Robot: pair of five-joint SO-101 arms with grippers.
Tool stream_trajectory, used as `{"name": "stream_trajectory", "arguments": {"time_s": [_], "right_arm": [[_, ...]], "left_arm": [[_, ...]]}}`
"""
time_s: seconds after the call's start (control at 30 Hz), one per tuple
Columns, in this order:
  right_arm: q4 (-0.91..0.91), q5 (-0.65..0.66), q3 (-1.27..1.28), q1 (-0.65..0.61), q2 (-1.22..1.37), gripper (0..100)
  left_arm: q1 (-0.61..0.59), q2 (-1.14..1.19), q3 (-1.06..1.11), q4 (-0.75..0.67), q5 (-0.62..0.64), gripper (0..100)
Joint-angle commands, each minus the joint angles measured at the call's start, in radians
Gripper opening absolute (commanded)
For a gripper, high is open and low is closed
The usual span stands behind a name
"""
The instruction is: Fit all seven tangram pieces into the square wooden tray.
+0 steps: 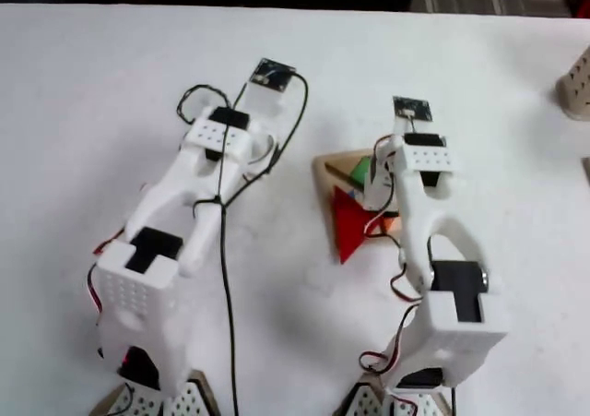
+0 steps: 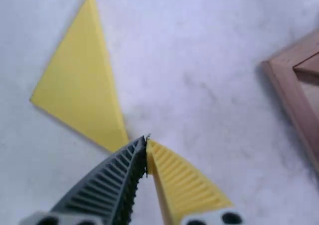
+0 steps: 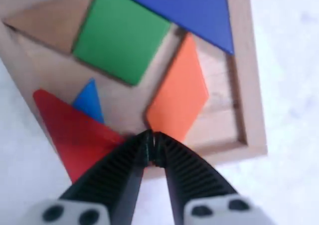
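The yellow triangle (image 2: 79, 80) lies flat on the white table (image 1: 92, 84), apart from the wooden tray (image 1: 324, 169). Its long axis runs away from the left gripper (image 2: 145, 144), whose jaws are together and empty at its near corner. The right gripper (image 3: 151, 144), likewise closed on nothing, sits at the tray's rim between the overhanging red triangle (image 3: 75, 130) and the orange parallelogram (image 3: 179, 93).

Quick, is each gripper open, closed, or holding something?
Left gripper: closed, holding nothing, beside the yellow triangle.
Right gripper: closed, holding nothing, over the tray.
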Motion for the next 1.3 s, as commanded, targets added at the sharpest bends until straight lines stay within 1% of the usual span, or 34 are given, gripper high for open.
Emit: {"name": "stream_trajectory", "arguments": {"time_s": [0.0,0.07,0.23,0.33,0.63,0.83,1.27], "right_arm": [[0.061,0.011,0.003,-0.025,-0.119,1.7],[0.053,0.008,0.051,-0.038,-0.143,1.7],[-0.065,0.008,0.175,-0.041,-0.145,1.7],[-0.104,0.008,0.215,-0.041,-0.145,1.7],[-0.107,0.015,0.216,0.024,-0.147,1.7],[-0.154,0.015,0.216,0.073,-0.147,1.7],[-0.174,0.012,0.183,0.081,-0.154,1.7]], "left_arm": [[0.008,-0.008,-0.054,-0.014,0.003,3],[0.008,-0.008,-0.054,-0.014,0.003,3],[0.008,-0.008,-0.058,0.000,0.003,3],[0.008,-0.008,-0.058,0.000,0.003,3],[0.008,-0.008,-0.054,0.000,0.003,3],[0.008,-0.008,-0.052,0.005,0.003,3],[0.008,-0.010,-0.054,0.014,0.003,3]]}}
